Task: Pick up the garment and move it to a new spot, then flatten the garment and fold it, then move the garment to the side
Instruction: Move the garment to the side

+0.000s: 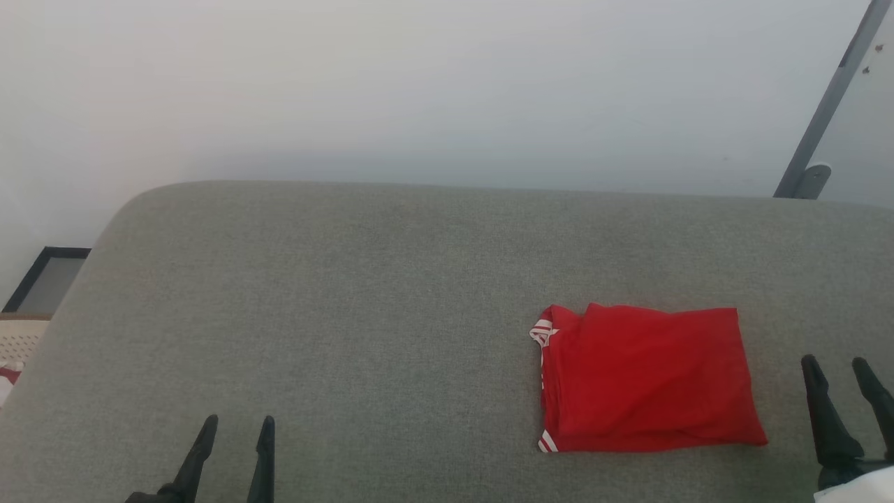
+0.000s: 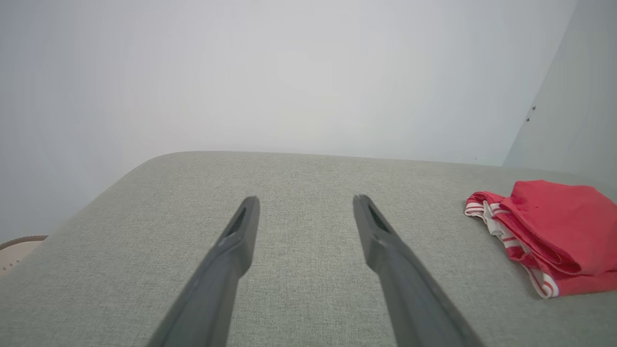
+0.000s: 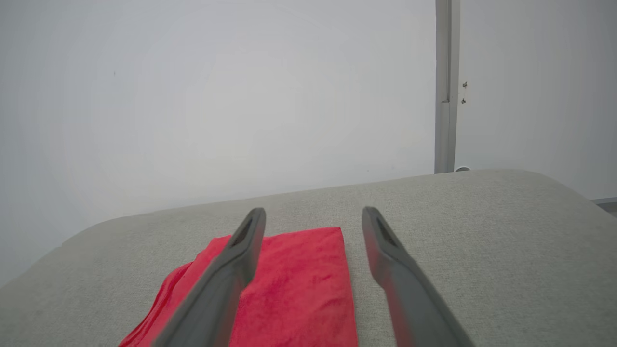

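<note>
Now the garment (image 1: pixel 646 381) is lying folded into a compact red rectangle on the right part of the grey padded surface (image 1: pixel 335 293), its striped trim showing along its left edge. The 2 claws are standing spread apart and empty. The left gripper (image 1: pixel 239 420) is sitting well apart from the cloth, and the right gripper (image 1: pixel 834 362) is waiting just beside its right edge, not touching.

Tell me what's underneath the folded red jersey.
The garment lies folded on the grey cushioned surface, which shows all around it. The patch directly beneath is covered, and so is any print inside the folds.
</note>
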